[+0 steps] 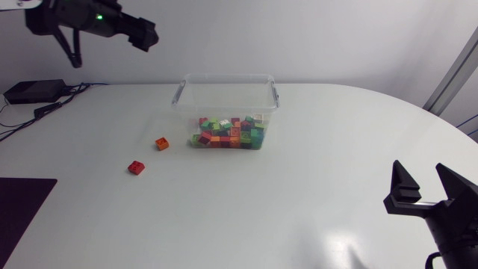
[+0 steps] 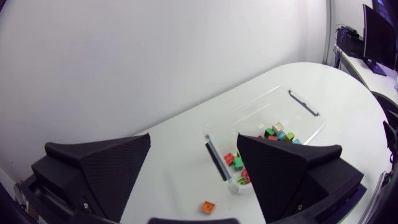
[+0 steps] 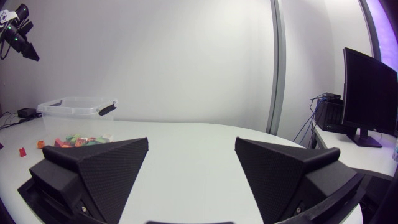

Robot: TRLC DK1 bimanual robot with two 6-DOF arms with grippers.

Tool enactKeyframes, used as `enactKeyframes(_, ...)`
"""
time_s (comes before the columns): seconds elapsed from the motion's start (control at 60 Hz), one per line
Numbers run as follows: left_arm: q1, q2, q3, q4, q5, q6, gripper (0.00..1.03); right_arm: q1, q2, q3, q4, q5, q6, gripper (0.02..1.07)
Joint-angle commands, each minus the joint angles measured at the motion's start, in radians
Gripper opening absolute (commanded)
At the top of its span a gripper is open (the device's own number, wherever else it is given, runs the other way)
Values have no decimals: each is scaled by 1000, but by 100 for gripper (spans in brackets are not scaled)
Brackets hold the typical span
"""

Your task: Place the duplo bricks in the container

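On the far half of the table [image 1: 261, 217] stands the clear container [image 1: 224, 93], upright, no lid, a dark handle at each short end. Mixed bricks [image 1: 230, 132] (red, orange, green, some pale) lie heaped in its near part; the far part of the floor is bare.

Two bricks are outside it, both on the table off its left end:
- orange brick [image 1: 162, 143], near the container's near-left corner, not touching it.
- red brick [image 1: 136, 167], a little nearer and further left, apart from the orange one.

Left arm: raised high over the table's far-left corner. Left gripper [image 2: 193, 180] looks down on the container and the orange brick from above; jaws spread wide, nothing between them.

Right arm: low at the near-right edge, well apart from the container. Right gripper [image 1: 423, 187] points across the table; jaws also spread wide, holding nothing.

Other: black box [image 1: 33, 91] with cables at the far-left edge; dark mat [image 1: 19, 217] at the near-left edge.
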State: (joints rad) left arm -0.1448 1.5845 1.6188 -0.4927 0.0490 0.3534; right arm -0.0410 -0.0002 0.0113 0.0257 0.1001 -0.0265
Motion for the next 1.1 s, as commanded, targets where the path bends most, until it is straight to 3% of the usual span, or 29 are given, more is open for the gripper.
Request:
enactKeyframes(0.0, 76, -6, -82, -44, 35, 96, 98, 3, -4, -16, -4, -7, 17, 103)
enactKeyframes(0.067, 156, 2, -132, -70, 83, 174, 98, 3, -6, -16, -4, -5, 17, 103)
enactKeyframes(0.35, 275, 98, -180, -164, 120, 417, 96, 3, -6, -16, -4, -5, 17, 103)
enactKeyframes(0.467, 277, 131, -183, -234, 120, 513, 94, 3, -4, -16, -4, -5, 17, 103)
enactKeyframes(0.717, 252, 180, -142, -310, 118, 565, 94, 3, -6, -16, -4, -5, 17, 103)
enactKeyframes(0.883, 249, 267, -54, -382, 129, 550, 95, 3, -4, -16, -4, -5, 17, 103)
enactKeyframes(1.083, 229, 367, -20, -389, 184, 549, 95, 3, -4, -16, -4, -5, 17, 103)
